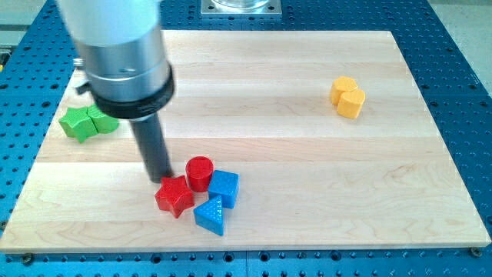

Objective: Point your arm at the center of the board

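My tip (161, 179) is down at the wooden board (277, 69), planted in the lower left part of it, right at the upper left edge of a tight cluster of four blocks. Just below and to the right of my tip sits the red star (174, 195), so close that it looks to be touching, though from this angle I cannot be sure of contact. Beside it to the right stands the red cylinder (200, 172), upright, and pressed in next to that is the blue cube (224, 188). Below the cube, nearest the view's bottom, lies the blue triangular block (211, 215). Over at the view's left edge of the board there are two green blocks side by side, the left one a star. Far across at the upper right rest two yellow blocks (348, 97), well apart from everything else. The arm ends in a plain dark rod with no jaws at all, so nothing is being gripped. The centre of the board (254, 131) is bare wood, lying up and to the right of my tip, between the cluster and the yellow blocks.
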`<act>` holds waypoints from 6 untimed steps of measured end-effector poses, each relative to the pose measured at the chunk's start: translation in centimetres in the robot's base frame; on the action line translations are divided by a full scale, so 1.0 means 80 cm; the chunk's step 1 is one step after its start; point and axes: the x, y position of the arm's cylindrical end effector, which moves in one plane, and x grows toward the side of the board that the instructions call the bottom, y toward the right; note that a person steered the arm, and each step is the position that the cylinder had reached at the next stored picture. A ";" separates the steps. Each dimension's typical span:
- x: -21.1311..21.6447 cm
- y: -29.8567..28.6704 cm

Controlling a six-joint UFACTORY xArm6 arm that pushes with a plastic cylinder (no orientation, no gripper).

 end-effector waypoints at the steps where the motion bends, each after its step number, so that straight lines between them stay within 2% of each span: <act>1: 0.000 -0.055; 5: -0.078 -0.023; 6: -0.121 0.014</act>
